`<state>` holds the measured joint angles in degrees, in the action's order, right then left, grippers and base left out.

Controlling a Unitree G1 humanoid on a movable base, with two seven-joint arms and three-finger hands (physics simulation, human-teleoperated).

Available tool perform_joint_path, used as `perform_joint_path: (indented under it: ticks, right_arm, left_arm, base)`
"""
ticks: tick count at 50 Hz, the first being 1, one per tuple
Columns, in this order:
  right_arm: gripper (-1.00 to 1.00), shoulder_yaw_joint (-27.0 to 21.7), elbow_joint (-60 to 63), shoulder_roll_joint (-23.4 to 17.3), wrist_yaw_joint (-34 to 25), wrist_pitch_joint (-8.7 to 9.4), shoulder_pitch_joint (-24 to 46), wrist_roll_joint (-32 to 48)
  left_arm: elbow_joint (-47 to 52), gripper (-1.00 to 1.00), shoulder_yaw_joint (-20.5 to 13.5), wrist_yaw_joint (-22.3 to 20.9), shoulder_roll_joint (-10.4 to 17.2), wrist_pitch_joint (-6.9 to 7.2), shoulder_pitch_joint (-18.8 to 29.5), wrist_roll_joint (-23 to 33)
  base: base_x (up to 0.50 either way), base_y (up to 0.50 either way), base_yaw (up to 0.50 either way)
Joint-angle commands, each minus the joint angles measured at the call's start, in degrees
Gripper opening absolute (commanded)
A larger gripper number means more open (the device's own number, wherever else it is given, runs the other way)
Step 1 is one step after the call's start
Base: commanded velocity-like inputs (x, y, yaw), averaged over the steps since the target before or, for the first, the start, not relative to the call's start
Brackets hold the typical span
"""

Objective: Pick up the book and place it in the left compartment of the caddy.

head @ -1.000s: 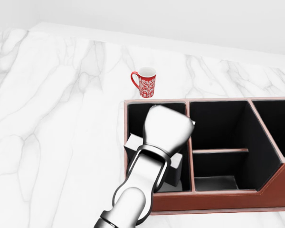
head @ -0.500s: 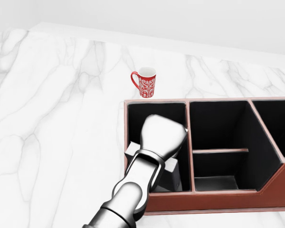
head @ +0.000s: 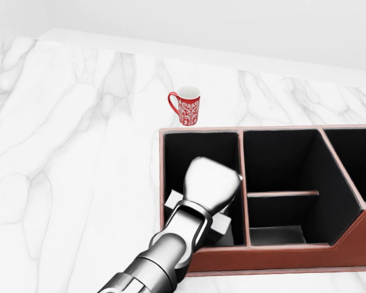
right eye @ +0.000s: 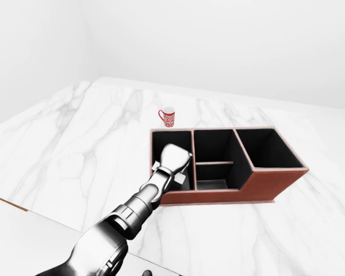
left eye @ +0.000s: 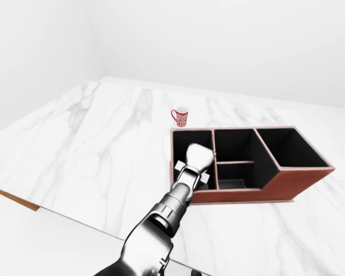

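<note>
A: Where's the book (head: 221, 225) seen? 
B: Under the left hand (head: 211, 183), down in the caddy (head: 280, 256) — left compartment. 
A: Still gripped? 
B: Can't be told — fingers are hidden. Red mug (head: 186, 105) is seen beyond the hand.

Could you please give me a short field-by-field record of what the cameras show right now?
surface: white marble counter
caddy: reddish-brown leather caddy with black interior, several compartments
book: pale grey book, inside the caddy's left compartment, mostly hidden
arm: silver arm with hand reaching over that compartment, fingers hidden
other: red patterned mug, upright, above the caddy in the head view
</note>
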<state>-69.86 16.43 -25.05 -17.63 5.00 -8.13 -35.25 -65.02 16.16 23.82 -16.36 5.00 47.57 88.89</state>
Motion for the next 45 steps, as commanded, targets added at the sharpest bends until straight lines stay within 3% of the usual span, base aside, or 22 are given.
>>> perform_joint_path:
  ticks: [1, 15, 32, 33, 34, 35, 36, 37, 45]
  right_arm:
    - [1.00, 0.0, 0.0, 0.0, -0.1, 0.00, 0.0, 0.0]
    - [1.00, 0.4, -0.2, 0.2, -0.2, 0.00, 0.1, 0.2]
    - [1.00, 0.4, -0.2, 0.2, -0.2, 0.00, 0.1, 0.4]
    - [1.00, 0.5, -0.4, 0.3, -0.2, 0.00, 0.2, 0.5]
    - [1.00, 0.6, -0.4, 0.2, -0.2, 0.00, 0.2, 0.5]
    - [1.00, 0.5, -0.3, 0.2, -0.1, 0.00, 0.1, 0.5]
    - [1.00, 0.4, -0.1, 0.2, -0.1, 0.00, 0.0, 0.3]
    - [1.00, 0.5, -0.3, 0.2, -0.1, 0.00, 0.1, 0.5]
    - [1.00, 0.2, -0.1, 0.1, 0.0, 0.00, 0.0, 0.2]
  left_arm:
    - [-7.8, -1.00, -2.2, 5.1, 0.1, 0.00, 0.9, -2.4]
    - [-11.0, -1.00, -4.6, 6.2, 2.1, 0.00, -1.7, -8.1]
    - [-11.4, -1.00, -4.9, 6.2, 3.9, 0.00, -3.6, -12.9]
    - [-11.2, -0.28, -5.0, 6.2, 3.9, 0.00, -3.9, -13.3]
    - [-11.2, -0.28, -5.0, 6.2, 3.9, 0.00, -3.9, -13.4]
    - [-11.1, 0.20, -5.1, 6.2, 4.0, 0.00, -4.0, -13.8]
    - [-11.0, 0.52, -5.1, 6.2, 4.1, 0.00, -4.2, -14.0]
    - [-10.9, 0.68, -5.2, 6.2, 4.2, 0.00, -4.3, -14.4]
    - [-8.5, 0.96, -5.1, 6.2, 5.2, 0.00, -6.1, -16.8]
  base:
    - [0.00, 0.00, 0.00]
    - [0.00, 0.00, 0.00]
    - [0.00, 0.00, 0.00]
    - [0.00, 0.00, 0.01]
    - [0.00, 0.00, 0.00]
    - [0.00, 0.00, 0.01]
    - [0.00, 0.00, 0.00]
    - [0.00, 0.00, 0.00]
    - [0.00, 0.00, 0.00]
